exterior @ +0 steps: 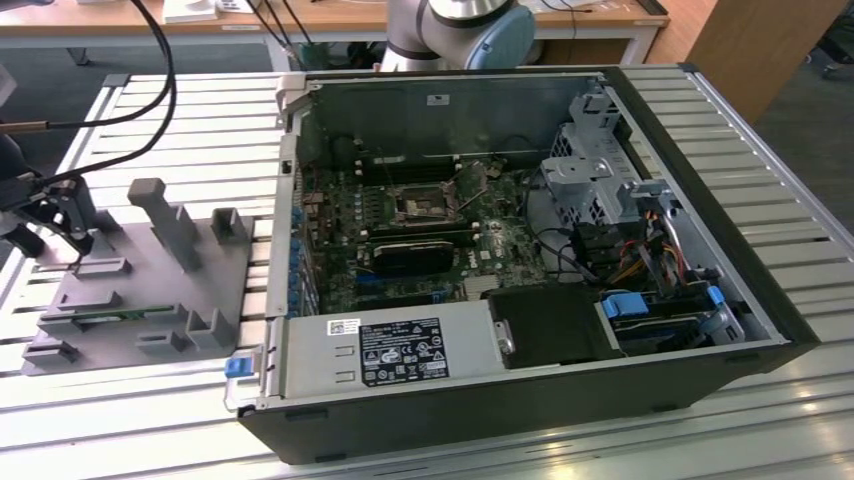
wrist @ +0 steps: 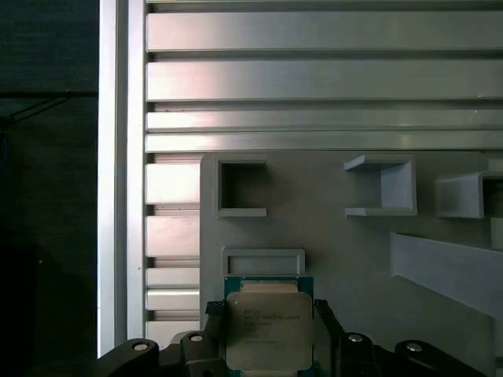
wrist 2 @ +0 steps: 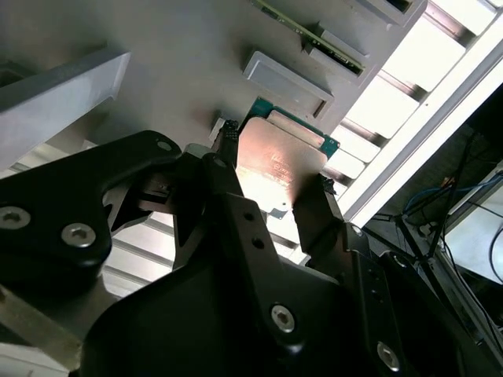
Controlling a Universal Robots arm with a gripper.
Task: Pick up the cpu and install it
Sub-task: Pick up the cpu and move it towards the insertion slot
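The cpu (wrist: 268, 331) is a small square chip with a silvery top plate and a green rim. It sits between the two black fingers of my gripper (wrist: 269, 314), which press on its opposite edges. In the second wrist view the cpu (wrist 2: 280, 159) is held just over the grey tray (wrist 2: 157, 31) by the gripper (wrist 2: 271, 177). In the exterior view the gripper (exterior: 60, 228) hangs over the tray's (exterior: 134, 300) corner at the exterior view's far left. The square metal-framed socket (exterior: 424, 205) lies on the motherboard inside the open computer case (exterior: 534, 250).
The tray (wrist: 330, 236) carries raised holders and small rectangular pockets (wrist: 240, 187), and it rests on a slatted aluminium table (wrist: 314, 78). Black cables (exterior: 154, 70) arc above the table at the exterior view's left. Drive cages and wire bundles (exterior: 641, 230) fill the case's right side.
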